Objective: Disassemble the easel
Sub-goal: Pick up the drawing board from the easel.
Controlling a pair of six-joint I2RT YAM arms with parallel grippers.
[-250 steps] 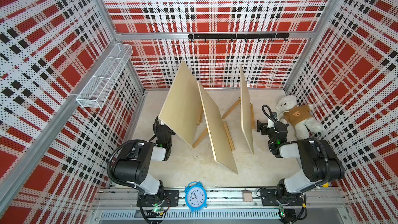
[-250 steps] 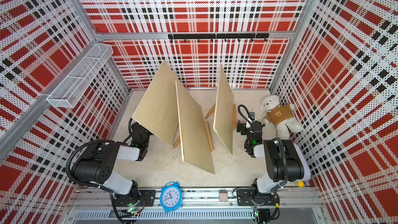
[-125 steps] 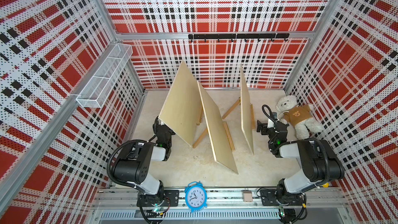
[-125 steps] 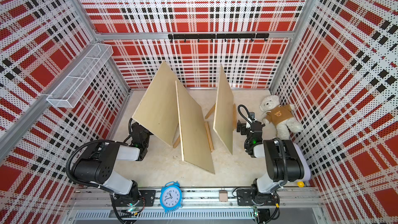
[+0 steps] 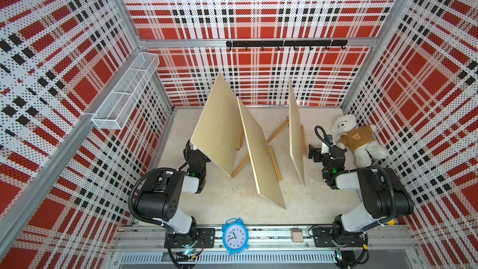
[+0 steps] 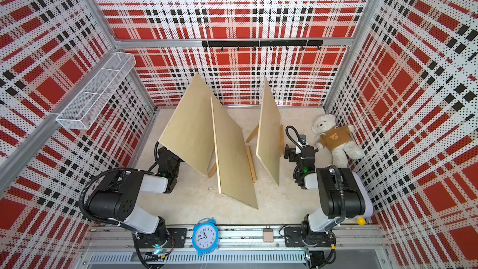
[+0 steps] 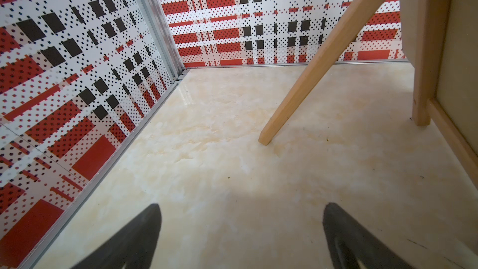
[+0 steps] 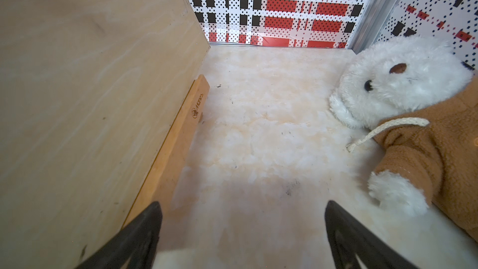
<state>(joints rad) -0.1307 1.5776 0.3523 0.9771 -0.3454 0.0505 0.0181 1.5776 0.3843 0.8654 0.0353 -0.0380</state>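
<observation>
On easel ledge point(image 8: 170, 151): wrist-only logo point(image 8: 197, 111)

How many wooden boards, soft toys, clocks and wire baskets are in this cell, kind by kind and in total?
Wooden boards: 3
Teddy bear: 1
Alarm clock: 1
Wire basket: 1
Total: 6

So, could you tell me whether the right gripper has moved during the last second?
No. The right gripper keeps its place between the rightmost easel board and the teddy bear, jaws open.
</observation>
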